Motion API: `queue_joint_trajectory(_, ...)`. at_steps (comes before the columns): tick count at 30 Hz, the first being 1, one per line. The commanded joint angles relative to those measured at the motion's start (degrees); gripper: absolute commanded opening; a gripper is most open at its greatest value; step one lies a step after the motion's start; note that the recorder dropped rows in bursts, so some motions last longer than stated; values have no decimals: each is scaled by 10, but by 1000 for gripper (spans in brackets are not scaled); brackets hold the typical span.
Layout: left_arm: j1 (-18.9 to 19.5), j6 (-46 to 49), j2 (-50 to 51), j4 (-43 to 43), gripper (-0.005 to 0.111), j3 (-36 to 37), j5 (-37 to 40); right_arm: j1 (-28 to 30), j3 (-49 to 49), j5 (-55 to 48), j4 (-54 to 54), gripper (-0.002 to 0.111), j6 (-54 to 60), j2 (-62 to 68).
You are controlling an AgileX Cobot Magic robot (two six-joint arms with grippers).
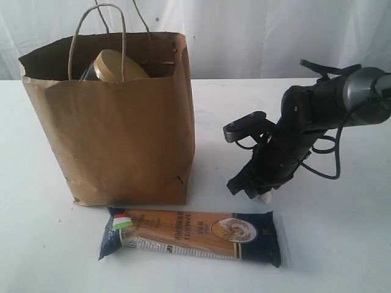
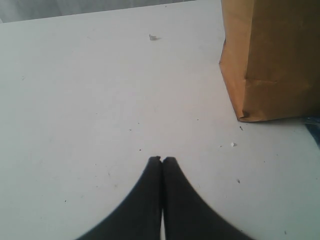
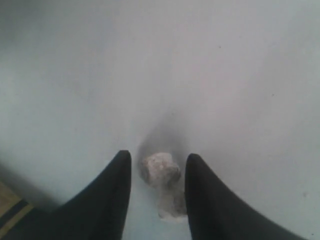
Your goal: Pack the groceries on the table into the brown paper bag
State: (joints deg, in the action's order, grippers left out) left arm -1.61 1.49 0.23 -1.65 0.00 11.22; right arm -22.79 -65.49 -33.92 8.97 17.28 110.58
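Observation:
The brown paper bag (image 1: 122, 134) stands upright on the table (image 1: 342, 244), and a gold-lidded nut jar (image 1: 116, 66) shows at its open top. In front of the bag the long navy-orange spaghetti pack (image 1: 195, 235) lies flat. My right gripper (image 1: 259, 194) is lowered to the tabletop to the right of the bag. In the right wrist view it (image 3: 159, 155) is open, with a small white lump (image 3: 160, 170) lying between its fingers on the table. My left gripper (image 2: 162, 159) is shut and empty over bare table, a corner of the bag (image 2: 275, 60) off to its side.
A white curtain (image 1: 256, 36) hangs behind the table. Small crumbs (image 2: 233, 144) dot the tabletop near the bag's corner. A black cable (image 1: 333, 152) loops from the right arm. A blue edge of the spaghetti pack (image 2: 314, 125) shows past the bag in the left wrist view.

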Motion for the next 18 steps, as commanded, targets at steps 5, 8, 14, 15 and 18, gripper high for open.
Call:
queue_joint_trajectory(5,-4,0,-2,-2,0,0,0,5,3,-13,4,17,5,1)
queue_joint_trajectory(8,-4,0,-2,-2,0,0,0,5,-2,-36,4,0,10,1)
queue_joint_trajectory(14,-4,0,-2,-2,0,0,0,-9,-46,-104,8,0,10,-19)
queue_joint_trajectory(15,-4,0,-2,-2,0,0,0,-17,-49,-105,15,0,10,-30)
queue_joint_trajectory(18,-4,0,-2,-2,0,0,0,-42,-49,-114,38,0,10,-54)
